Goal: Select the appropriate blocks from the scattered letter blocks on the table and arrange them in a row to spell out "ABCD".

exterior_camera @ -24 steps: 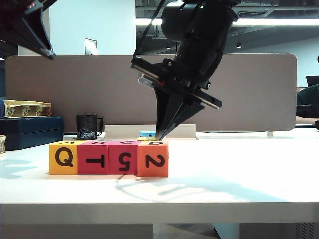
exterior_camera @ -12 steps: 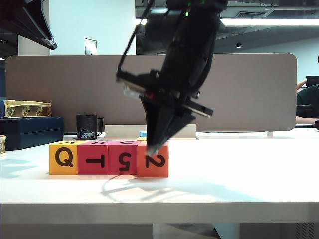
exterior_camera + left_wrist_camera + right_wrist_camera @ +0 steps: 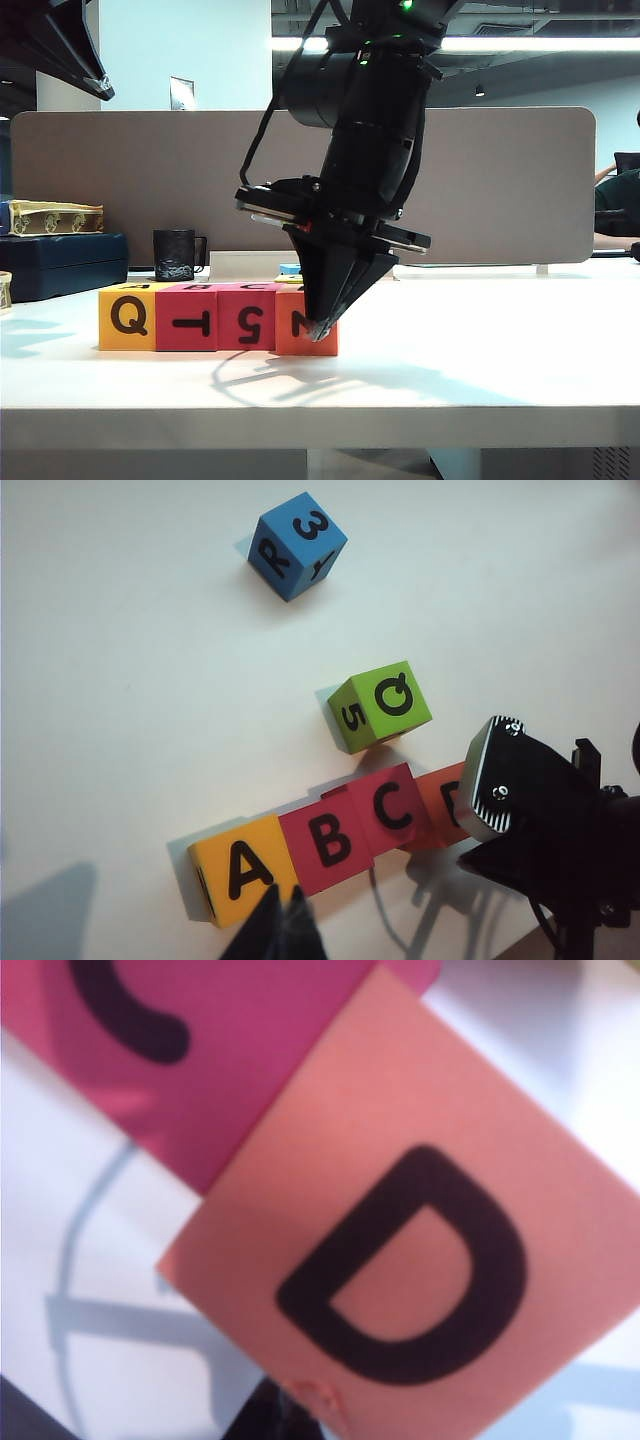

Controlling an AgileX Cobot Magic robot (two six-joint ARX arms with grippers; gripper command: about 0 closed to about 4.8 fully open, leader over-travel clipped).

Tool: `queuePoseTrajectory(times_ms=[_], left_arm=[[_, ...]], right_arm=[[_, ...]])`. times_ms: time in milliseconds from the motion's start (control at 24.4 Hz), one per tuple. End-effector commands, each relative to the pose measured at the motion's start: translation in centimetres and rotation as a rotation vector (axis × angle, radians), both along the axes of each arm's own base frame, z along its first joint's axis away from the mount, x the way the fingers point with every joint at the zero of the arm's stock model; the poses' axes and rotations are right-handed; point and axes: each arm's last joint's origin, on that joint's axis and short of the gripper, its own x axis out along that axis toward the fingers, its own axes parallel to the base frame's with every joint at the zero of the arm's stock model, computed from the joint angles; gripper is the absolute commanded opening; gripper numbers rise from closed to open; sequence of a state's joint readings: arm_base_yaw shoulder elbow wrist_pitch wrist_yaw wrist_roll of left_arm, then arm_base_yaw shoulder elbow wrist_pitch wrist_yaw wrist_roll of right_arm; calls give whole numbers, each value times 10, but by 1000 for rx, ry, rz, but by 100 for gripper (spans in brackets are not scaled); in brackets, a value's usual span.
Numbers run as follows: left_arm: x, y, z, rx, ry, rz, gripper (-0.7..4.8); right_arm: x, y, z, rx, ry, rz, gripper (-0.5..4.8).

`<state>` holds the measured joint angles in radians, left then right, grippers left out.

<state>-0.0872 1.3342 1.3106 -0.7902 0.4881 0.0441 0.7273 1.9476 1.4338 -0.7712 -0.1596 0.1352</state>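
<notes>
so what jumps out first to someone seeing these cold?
The black right arm, whose shut right pincer comes down in front of the orange block, at the right end of the row. Next, that row along the white table: yellow block, two pink-red blocks and orange, tops reading ABCD. Behind it sit a green block and a blue block; the shut left pincer hangs over the yellow end.

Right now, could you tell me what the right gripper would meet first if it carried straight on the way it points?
Probably the orange block: the shut right gripper points down at its front face, seemingly touching it; depth is unclear.
</notes>
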Motion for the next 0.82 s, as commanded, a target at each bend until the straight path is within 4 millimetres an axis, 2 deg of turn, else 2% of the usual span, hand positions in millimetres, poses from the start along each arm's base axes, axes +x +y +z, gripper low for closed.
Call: queuePoseTrajectory(times_ms=[41, 819], left_arm=[[-1, 0, 4, -5, -17, -5, -6], [-1, 0, 4, -6, -20, -6, -6]], right_arm=[[3, 3, 0, 16, -29, 4, -4], [8, 7, -6, 35, -59, 1, -4]])
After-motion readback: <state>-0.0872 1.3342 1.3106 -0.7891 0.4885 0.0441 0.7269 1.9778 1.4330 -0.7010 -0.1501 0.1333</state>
